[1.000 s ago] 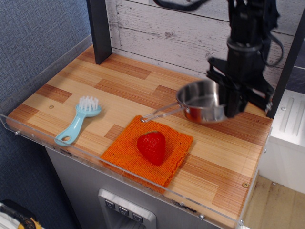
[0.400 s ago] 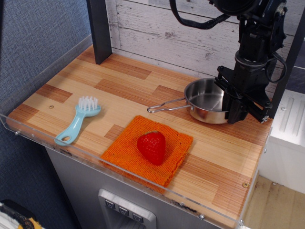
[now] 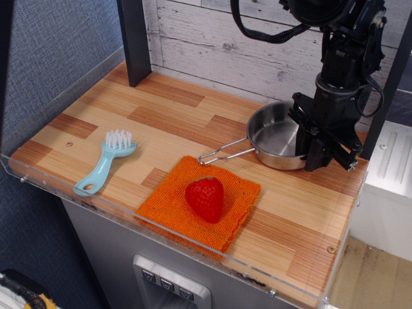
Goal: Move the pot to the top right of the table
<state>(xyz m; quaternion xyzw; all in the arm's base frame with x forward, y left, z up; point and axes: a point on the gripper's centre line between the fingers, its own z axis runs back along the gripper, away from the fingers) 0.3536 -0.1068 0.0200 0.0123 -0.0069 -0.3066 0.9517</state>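
The pot (image 3: 275,136), a small shiny steel pan, is at the back right of the table (image 3: 161,112). Its thin wire handle (image 3: 222,154) points front-left toward the orange cloth. It looks slightly tilted, with its base at or just above the wood. My black gripper (image 3: 314,151) comes down from above at the pot's right side, shut on its right rim. The arm hides the pot's right edge.
An orange cloth (image 3: 170,203) with a red strawberry (image 3: 205,198) on it lies at the front middle. A light-blue brush (image 3: 106,162) lies at the front left. A dark post (image 3: 135,38) stands at the back left. A clear acrylic rim (image 3: 193,239) lines the table's edge.
The pot was held in the air, tilted, and has come down to the table's back right, moving slightly right. Since then its handle has swung a little toward the cloth.
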